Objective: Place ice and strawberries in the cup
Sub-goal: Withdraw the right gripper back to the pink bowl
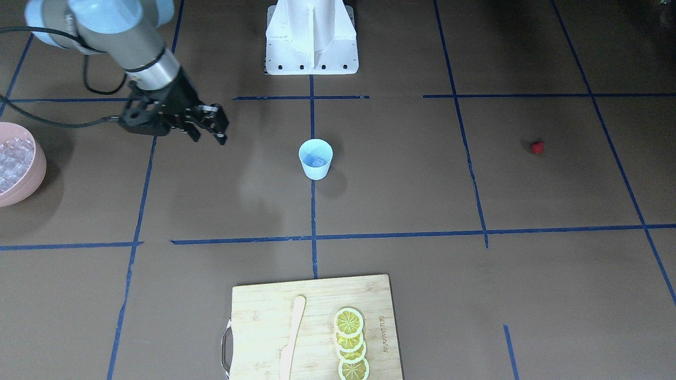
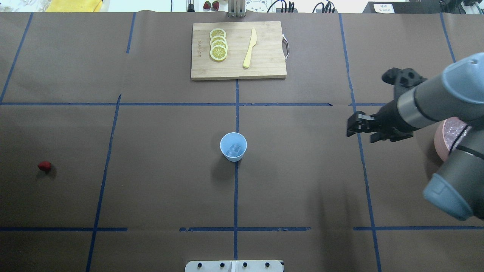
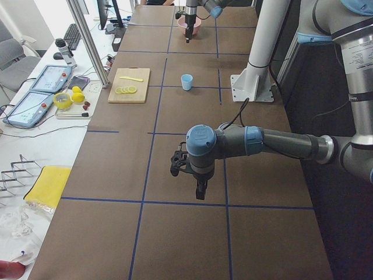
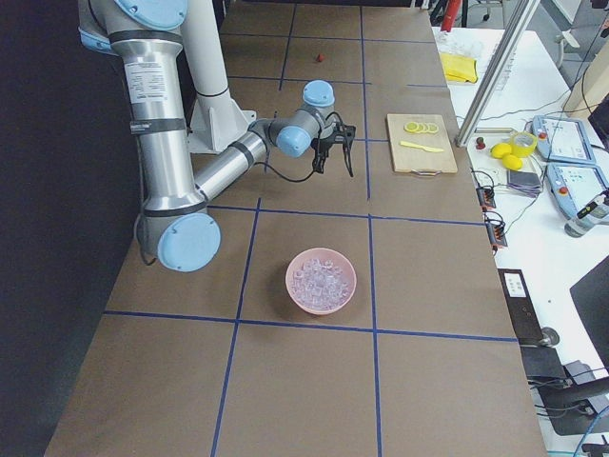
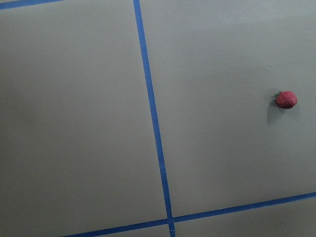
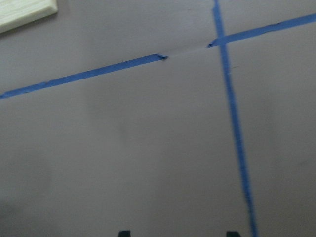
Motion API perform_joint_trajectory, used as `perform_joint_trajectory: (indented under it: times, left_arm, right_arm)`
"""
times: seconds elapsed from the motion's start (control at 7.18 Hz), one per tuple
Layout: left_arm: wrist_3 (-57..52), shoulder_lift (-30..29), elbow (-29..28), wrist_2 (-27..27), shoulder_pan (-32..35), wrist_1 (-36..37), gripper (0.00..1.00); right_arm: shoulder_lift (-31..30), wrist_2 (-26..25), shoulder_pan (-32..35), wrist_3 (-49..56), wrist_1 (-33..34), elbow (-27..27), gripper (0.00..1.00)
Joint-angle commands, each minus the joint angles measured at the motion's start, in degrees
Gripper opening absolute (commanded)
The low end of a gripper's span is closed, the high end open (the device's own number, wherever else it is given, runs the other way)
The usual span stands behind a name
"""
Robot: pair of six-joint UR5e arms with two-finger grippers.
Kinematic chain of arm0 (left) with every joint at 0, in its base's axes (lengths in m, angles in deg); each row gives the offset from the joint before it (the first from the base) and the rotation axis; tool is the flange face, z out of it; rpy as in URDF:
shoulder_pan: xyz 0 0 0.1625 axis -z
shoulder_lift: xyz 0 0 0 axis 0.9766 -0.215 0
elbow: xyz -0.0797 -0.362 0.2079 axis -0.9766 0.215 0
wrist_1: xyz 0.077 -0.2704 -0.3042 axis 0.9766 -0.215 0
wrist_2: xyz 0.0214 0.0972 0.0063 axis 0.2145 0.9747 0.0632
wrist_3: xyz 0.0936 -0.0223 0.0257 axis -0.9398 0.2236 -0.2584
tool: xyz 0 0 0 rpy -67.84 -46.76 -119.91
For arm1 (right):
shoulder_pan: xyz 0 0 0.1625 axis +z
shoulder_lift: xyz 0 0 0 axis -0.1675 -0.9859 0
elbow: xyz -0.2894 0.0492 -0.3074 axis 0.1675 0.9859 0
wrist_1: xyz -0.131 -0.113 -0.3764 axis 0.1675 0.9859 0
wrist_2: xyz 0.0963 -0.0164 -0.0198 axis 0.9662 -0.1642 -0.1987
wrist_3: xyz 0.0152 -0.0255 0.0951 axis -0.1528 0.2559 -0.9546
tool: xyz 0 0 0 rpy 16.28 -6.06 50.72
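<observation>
Cup point(image 1: 316, 158) pale-blue, ice point(image 1: 318, 161) inside; right claw point(image 1: 209, 133) wide, empty; left claw point(image 3: 200, 191) cannot tell.

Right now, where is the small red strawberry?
In the overhead view the small red strawberry lies alone on the brown table at the far left, the robot's left side, well apart from the pale-blue tapered cup at the centre.

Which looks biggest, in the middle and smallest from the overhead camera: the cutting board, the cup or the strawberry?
1. Cutting board, easily the biggest.
2. Cup.
3. Strawberry, the tiniest.
</observation>
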Motion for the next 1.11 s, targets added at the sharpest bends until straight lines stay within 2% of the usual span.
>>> perform_joint_trajectory:
  times: [0.0,0.14,0.56,0.7,0.98]
  left_arm:
    - [0.03,0.00,-0.13,0.09,0.00,0.04,1.00]
    - [0.03,0.00,-0.04,0.00,0.09,0.04,1.00]
    - [0.03,0.00,0.14,0.00,0.00,0.13,1.00]
    - [0.03,0.00,0.14,0.00,0.09,0.13,1.00]
    - [0.03,0.00,0.14,0.00,0.09,0.22,1.00]
  right_arm:
    - [-10.17,3.97,9.27,19.84,-0.02,-0.98,1.00]
    - [-11.69,3.63,10.95,22.61,-0.11,-0.37,0.99]
    - [-11.97,3.97,18.77,47.17,0.15,8.40,1.00]
    - [-11.88,3.89,19.49,51.25,0.16,9.82,1.00]
    - [-12.14,3.80,19.49,52.78,-0.02,12.55,0.99]
